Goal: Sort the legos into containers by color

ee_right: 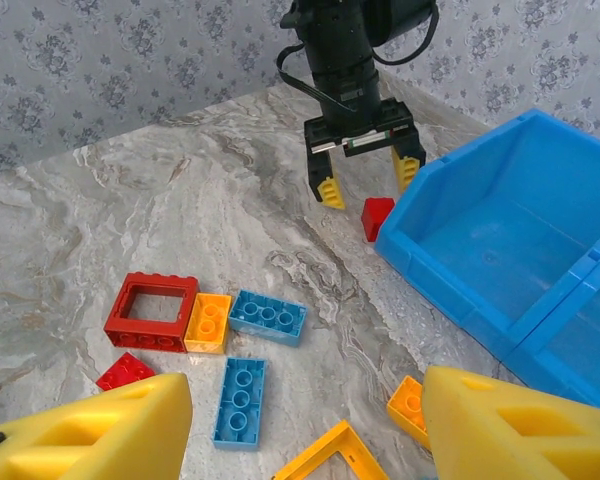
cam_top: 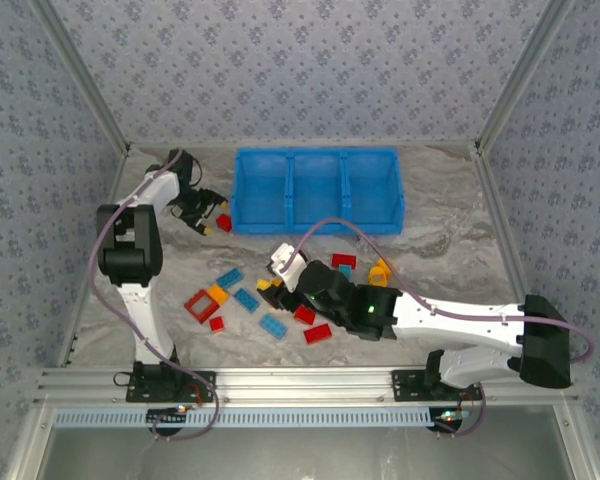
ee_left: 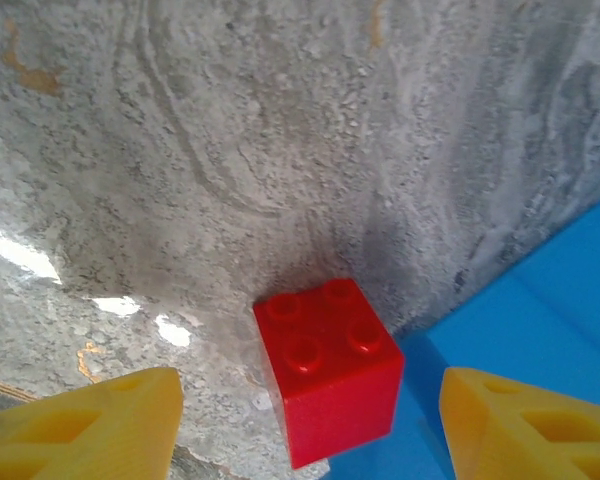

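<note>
The left tool [ee_right: 368, 183] hung wide open and empty over a red brick [ee_left: 325, 365] on the tabletop [ee_right: 180, 200], just beside the blue bin [ee_right: 450, 260]. It probably needed to lower and close next. The right tool [ee_right: 305, 425] stood open and empty.

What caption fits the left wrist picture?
Left gripper, open, poised over a red brick beside the blue bin.

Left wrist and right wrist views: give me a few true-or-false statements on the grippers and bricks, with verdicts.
The left gripper stands open over a red brick. True.
The red brick lies inside the blue bin. False: it lies on the table, beside the bin's outer wall.
The right gripper is shut on a brick. False: it is open and holds nothing.
The red frame touches an orange brick. True.
</note>
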